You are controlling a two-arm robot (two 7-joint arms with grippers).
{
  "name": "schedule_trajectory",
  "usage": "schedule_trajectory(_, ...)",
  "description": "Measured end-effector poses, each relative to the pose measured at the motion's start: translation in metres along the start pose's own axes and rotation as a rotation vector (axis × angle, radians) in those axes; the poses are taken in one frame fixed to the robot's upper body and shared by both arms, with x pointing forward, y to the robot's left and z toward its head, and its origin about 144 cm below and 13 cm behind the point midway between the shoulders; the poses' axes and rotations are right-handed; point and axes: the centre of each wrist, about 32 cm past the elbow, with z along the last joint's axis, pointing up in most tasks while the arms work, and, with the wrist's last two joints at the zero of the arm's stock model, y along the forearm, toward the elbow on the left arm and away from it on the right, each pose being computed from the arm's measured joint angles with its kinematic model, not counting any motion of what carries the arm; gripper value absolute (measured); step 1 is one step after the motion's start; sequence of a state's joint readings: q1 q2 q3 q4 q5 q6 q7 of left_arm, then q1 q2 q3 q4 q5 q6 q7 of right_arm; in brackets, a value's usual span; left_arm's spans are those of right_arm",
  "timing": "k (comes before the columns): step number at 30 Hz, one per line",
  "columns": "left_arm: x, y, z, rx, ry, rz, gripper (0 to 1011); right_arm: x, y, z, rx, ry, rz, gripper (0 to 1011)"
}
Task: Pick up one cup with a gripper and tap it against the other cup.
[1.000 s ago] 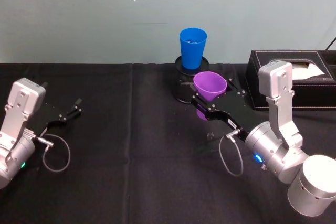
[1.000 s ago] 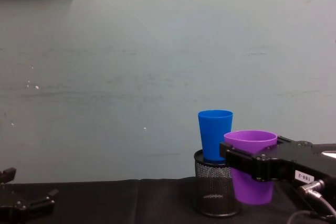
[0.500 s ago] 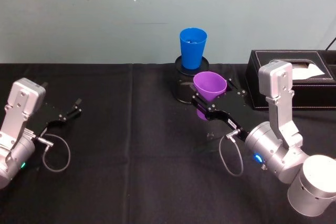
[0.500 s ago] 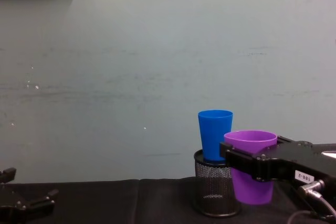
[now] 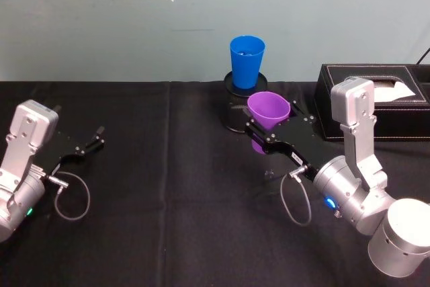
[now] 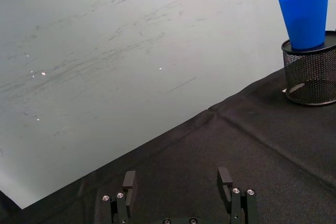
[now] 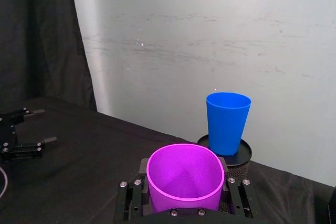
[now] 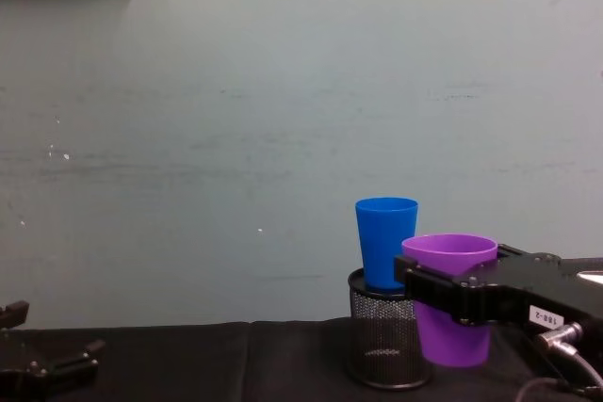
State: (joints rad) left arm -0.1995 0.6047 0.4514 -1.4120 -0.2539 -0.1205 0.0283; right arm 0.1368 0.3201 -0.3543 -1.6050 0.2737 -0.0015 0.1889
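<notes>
Nothing moved, purple cup (image 5: 269, 108) clamped between right gripper (image 7: 184, 171) fingers, left gripper (image 6: 176, 176) fingers spread

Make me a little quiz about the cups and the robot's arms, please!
1. True or false: the left gripper holds the purple cup.
2. What holds up the blue cup? A: a black mesh holder. B: a glass jar. C: a bowl.
3. Are the left gripper's jaws open or shut?
Key: 1 false, because the right gripper has its jaws shut on the purple cup. 2 A. 3 open.
</notes>
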Motion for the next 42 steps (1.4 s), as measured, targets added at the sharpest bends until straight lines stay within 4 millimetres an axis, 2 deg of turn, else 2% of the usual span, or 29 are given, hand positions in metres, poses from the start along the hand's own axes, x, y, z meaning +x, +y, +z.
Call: schedule_trajectory(42,0.0000,0.0000,0.0000,0.000,0.000,0.000,1000,0.0000,0.0000,0.0000,0.000,0.000,0.000,726)
